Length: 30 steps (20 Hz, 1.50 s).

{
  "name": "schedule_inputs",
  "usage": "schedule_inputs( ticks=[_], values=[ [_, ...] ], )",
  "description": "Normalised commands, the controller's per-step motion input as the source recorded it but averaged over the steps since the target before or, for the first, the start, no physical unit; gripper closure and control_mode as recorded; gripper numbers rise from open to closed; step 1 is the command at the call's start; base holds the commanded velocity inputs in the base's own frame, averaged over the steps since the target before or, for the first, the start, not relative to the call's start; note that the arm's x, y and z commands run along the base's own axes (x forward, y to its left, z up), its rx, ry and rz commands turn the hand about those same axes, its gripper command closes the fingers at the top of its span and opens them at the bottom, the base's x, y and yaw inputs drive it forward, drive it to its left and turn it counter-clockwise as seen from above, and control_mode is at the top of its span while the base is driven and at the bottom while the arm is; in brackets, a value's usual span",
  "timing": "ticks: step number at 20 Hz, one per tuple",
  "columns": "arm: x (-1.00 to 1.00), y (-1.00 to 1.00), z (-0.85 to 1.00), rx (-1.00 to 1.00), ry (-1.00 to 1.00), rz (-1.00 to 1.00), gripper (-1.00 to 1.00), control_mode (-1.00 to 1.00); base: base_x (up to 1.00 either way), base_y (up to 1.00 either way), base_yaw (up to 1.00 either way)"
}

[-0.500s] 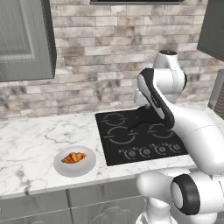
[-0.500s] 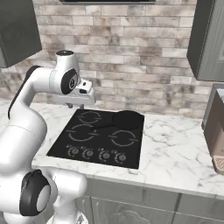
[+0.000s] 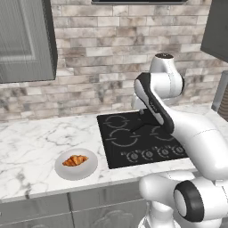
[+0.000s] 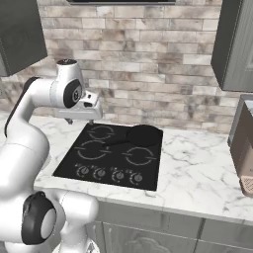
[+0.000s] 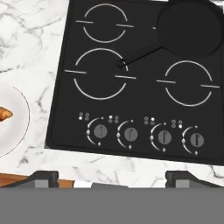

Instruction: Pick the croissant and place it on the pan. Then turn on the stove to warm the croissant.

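The croissant (image 3: 75,160) lies on a pale round plate (image 3: 87,170) on the marble counter, left of the stove (image 3: 127,149). The hand view catches just its tip (image 5: 4,114) at the left edge. The black pan (image 4: 144,134) sits on the stove's (image 4: 109,160) back right burner, its thin handle (image 5: 139,53) pointing toward the middle. My gripper (image 4: 71,119) hangs above the stove's front part, well above the glass. In the hand view the gripper (image 5: 111,180) is open, its tips wide apart with nothing between them, and below it are the knobs (image 5: 130,134).
A brick wall runs behind the counter, with dark cabinets (image 3: 24,40) hanging above on both sides. A brown appliance (image 4: 244,148) stands on the counter at the far right. My own arm (image 3: 178,129) hides the stove's right side in the left base view.
The hand has drifted slightly left and lower over the stove. The croissant, plate and pan have not moved.
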Motion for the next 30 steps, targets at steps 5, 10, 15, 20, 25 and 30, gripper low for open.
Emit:
schedule_inputs(
  ticks=[5, 10, 15, 20, 25, 30],
  values=[
    [-0.07, 0.37, -0.14, -0.02, 0.00, 0.07, -1.00, -1.00, 0.00, 0.00, 0.00],
    [-0.09, 0.34, -0.16, -0.02, 0.00, 0.08, -1.00, -1.00, 0.00, 0.00, 0.00],
    [-0.06, 0.28, -0.08, 0.01, 0.01, 0.10, -1.00, -1.00, 0.00, 0.00, 0.00],
    [-0.07, 0.27, -0.06, 0.09, 0.01, 0.13, -1.00, -1.00, 0.00, 0.00, 0.00],
    [-0.04, 0.28, -0.11, 0.10, 0.00, 0.17, -1.00, -1.00, 0.00, 0.00, 0.00],
    [-0.04, 0.31, -0.19, 0.03, 0.00, 0.19, -1.00, -1.00, 0.00, 0.00, 0.00]
  ],
)
